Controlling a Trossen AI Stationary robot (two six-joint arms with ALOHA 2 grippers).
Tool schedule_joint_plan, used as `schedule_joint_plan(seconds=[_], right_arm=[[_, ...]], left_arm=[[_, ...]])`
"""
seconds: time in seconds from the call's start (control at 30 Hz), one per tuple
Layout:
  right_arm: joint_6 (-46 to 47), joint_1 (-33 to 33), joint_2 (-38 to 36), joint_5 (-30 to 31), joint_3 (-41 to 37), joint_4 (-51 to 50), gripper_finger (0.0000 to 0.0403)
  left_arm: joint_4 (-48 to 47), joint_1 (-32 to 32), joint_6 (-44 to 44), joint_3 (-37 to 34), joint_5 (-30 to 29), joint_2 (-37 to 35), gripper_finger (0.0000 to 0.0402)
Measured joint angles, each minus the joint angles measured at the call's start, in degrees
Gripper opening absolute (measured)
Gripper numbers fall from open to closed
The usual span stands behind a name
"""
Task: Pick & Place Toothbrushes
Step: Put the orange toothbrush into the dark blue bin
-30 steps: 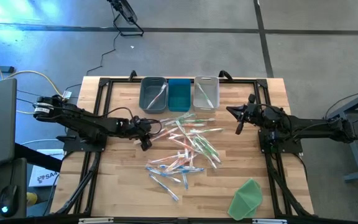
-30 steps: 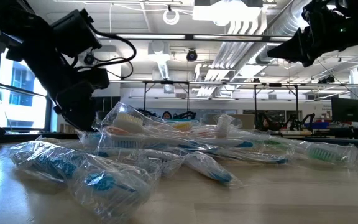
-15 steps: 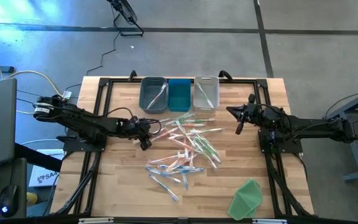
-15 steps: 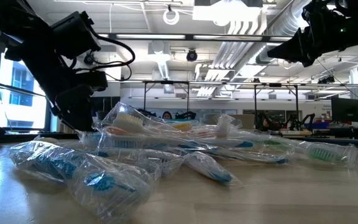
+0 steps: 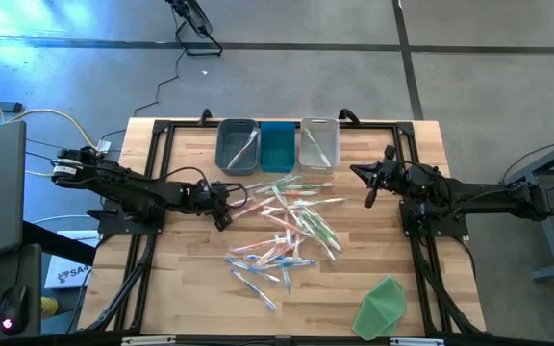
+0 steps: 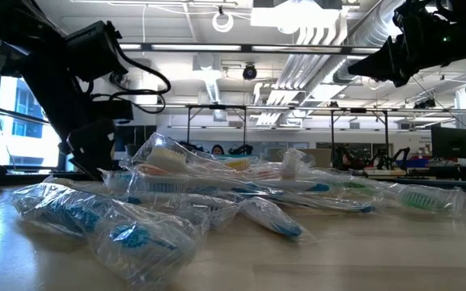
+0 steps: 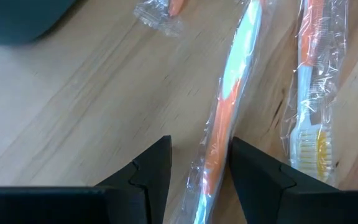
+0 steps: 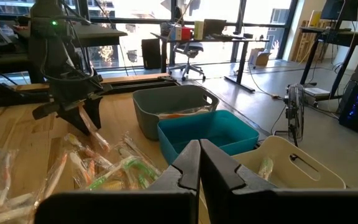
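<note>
Left gripper (image 7: 199, 163), jaws open astride a wrapped orange toothbrush (image 7: 225, 118), should close squarely on its handle; right gripper (image 8: 199, 163) waits shut.

Bare tabletop (image 5: 181, 279) lies wide along the left side and near edge, and between the right hand (image 5: 369, 199) and the brushes (image 5: 287, 223). The brushes sprawl across the middle, blocking a low pass there. Three bins (image 5: 278, 144) line the far edge, with only a narrow strip before the heap. A green sheet (image 5: 383, 306) takes the near right corner. The left hand (image 5: 223, 219) sits at the heap's left rim, astride one orange brush (image 7: 219, 140).
</note>
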Motion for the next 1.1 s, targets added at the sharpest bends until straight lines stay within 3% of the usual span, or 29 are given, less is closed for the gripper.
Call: schedule_joint_plan(seconds=[0.33,0.77,1.1], right_arm=[[0.0,0.0,0.0,0.0,0.0,0.0,0.0002],[0.0,0.0,0.0,0.0,0.0,0.0,0.0002],[0.0,0.0,0.0,0.0,0.0,0.0,0.0002]], left_arm=[[-0.2,0.0,0.2,0.0,0.1,0.0,0.0146],[-0.3,0.0,0.7,0.0,2.1,0.0,0.0046],[-0.4,0.1,3.2,0.0,4.2,-0.1,0.0019]])
